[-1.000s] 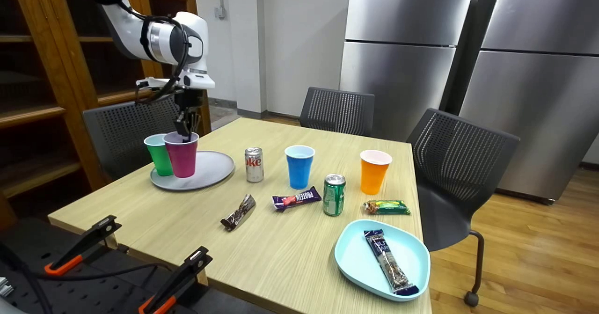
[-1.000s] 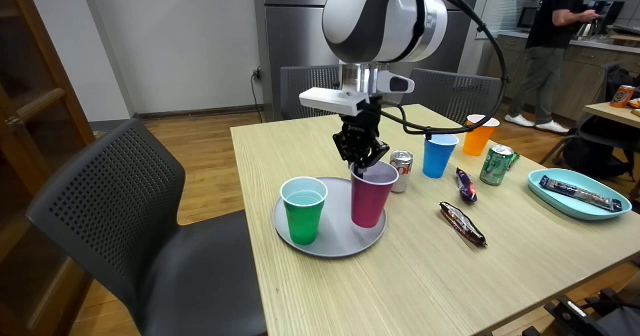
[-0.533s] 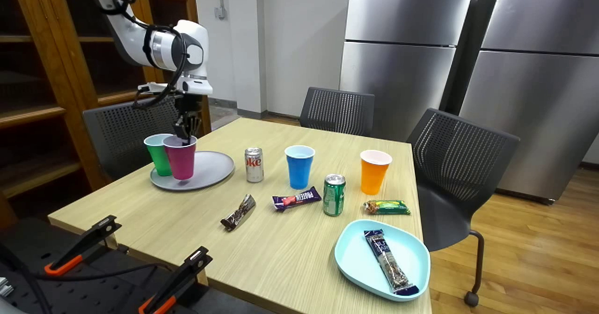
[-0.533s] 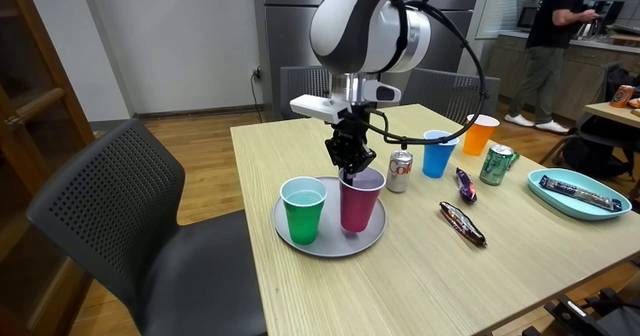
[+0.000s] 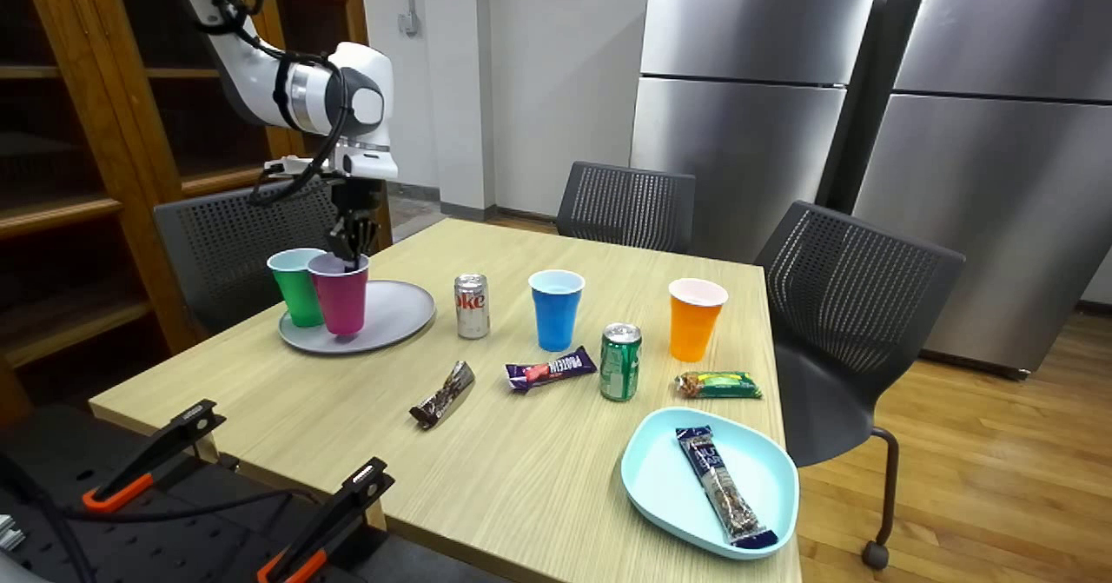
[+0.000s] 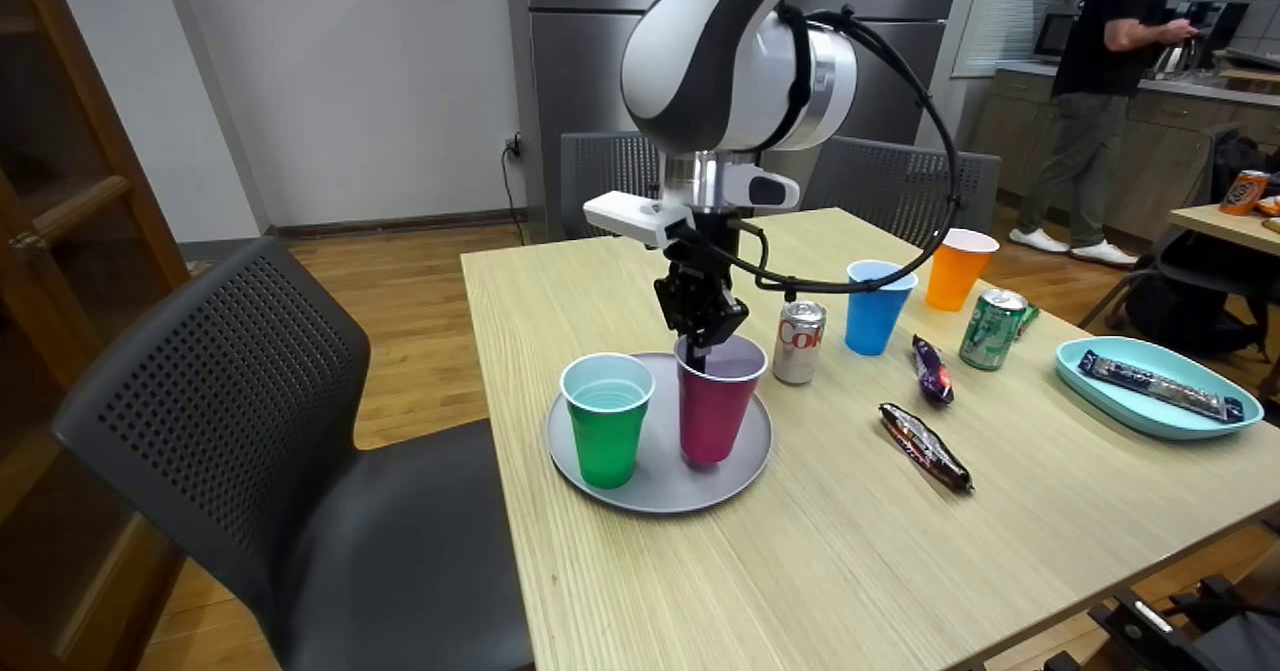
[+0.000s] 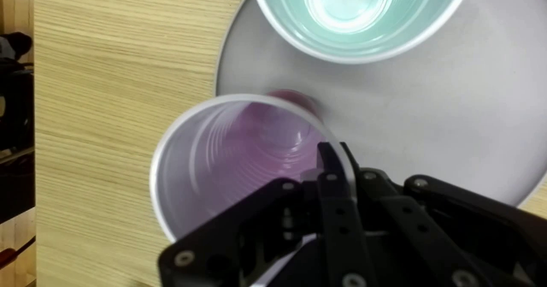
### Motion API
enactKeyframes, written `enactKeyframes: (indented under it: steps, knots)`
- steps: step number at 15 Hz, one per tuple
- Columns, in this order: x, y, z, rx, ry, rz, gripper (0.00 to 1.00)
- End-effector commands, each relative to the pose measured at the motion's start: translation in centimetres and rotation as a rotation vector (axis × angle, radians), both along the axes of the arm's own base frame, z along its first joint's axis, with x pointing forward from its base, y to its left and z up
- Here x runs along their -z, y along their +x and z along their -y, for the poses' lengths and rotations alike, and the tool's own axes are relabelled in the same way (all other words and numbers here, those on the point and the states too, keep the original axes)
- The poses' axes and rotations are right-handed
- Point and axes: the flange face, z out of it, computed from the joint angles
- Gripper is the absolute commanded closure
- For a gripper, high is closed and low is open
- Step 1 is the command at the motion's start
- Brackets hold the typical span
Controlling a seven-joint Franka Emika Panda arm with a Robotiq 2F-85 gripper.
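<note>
My gripper (image 5: pixel 352 261) is shut on the rim of a magenta cup (image 5: pixel 339 301). In the wrist view, one fingertip of the gripper (image 7: pixel 337 152) is inside the cup (image 7: pixel 201 150) and the other is outside its wall. The cup is slightly tilted over the grey plate (image 5: pixel 398 315), its base at or just above the plate; I cannot tell if it touches. A green cup (image 6: pixel 607 431) stands upright on the plate beside it. The green cup (image 7: pixel 350 26) and plate (image 7: pixel 427 120) also show in the wrist view. The magenta cup (image 6: pixel 715 416) appears empty.
A silver Coke can (image 5: pixel 472 309), blue cup (image 5: pixel 556 315), green can (image 5: pixel 620 364) and orange cup (image 5: pixel 692 329) stand on the table. Wrapped bars (image 5: pixel 551 368) (image 5: pixel 443 394) (image 5: pixel 718 384) lie among them. A teal tray (image 5: pixel 643 479) holds another bar (image 5: pixel 721 487). Chairs (image 6: pixel 400 511) surround the table.
My gripper has lowered the magenta cup toward the plate and moved it nearer the green cup, with a very small shift in the last half second. The grip is unchanged.
</note>
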Motion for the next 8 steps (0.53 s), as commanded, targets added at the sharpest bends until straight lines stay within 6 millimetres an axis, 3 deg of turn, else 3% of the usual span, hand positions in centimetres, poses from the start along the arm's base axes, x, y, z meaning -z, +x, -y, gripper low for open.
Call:
enactKeyframes:
  steps: [1, 8]
  knots:
    - [0.2, 0.6, 0.0, 0.049, 0.002, -0.014, 1.00]
    - [1.5, 0.5, 0.5, 0.085, 0.002, -0.035, 1.00]
